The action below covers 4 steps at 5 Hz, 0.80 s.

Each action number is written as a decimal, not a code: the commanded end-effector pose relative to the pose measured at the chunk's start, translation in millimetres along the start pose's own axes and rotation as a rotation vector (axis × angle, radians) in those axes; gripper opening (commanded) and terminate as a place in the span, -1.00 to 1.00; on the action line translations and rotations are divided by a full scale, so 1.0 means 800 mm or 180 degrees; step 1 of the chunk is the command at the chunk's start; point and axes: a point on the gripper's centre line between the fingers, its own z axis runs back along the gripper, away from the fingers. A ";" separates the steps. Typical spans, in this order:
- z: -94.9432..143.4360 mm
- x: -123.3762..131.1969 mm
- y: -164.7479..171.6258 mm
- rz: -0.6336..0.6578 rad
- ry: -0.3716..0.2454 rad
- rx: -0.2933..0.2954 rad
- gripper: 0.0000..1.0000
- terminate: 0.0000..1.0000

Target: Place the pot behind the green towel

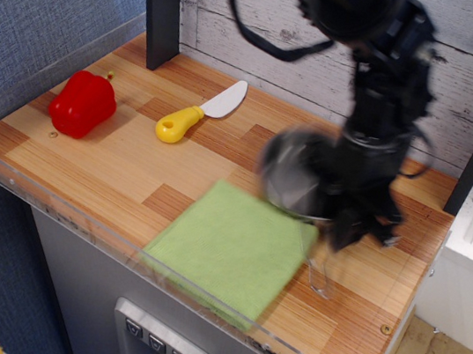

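Observation:
This frame is blurred by motion. The pot (294, 170), a shallow shiny steel pan, is at the right of the wooden board, just behind the far right corner of the green towel (228, 245). Its wire-loop handle (319, 277) points toward the front edge, right of the towel. My gripper (350, 222) comes down from above onto the pot's near right rim by the handle and looks shut on it. The blur and the arm hide whether the pot rests on the board. The towel lies flat near the front edge.
A red bell pepper (82, 103) sits at the left of the board. A yellow-handled knife (200, 111) lies at the back middle. A dark post (161, 7) stands at the back left. A clear plastic rim (78, 223) runs along the front edge.

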 end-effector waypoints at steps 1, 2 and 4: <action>0.126 0.002 0.033 0.0146 -0.0705 0.0024 1.00 -1.00; 0.162 -0.005 0.056 0.0257 -0.0882 0.0011 1.00 -1.00; 0.192 -0.030 0.073 0.0731 -0.0578 0.0559 1.00 -1.00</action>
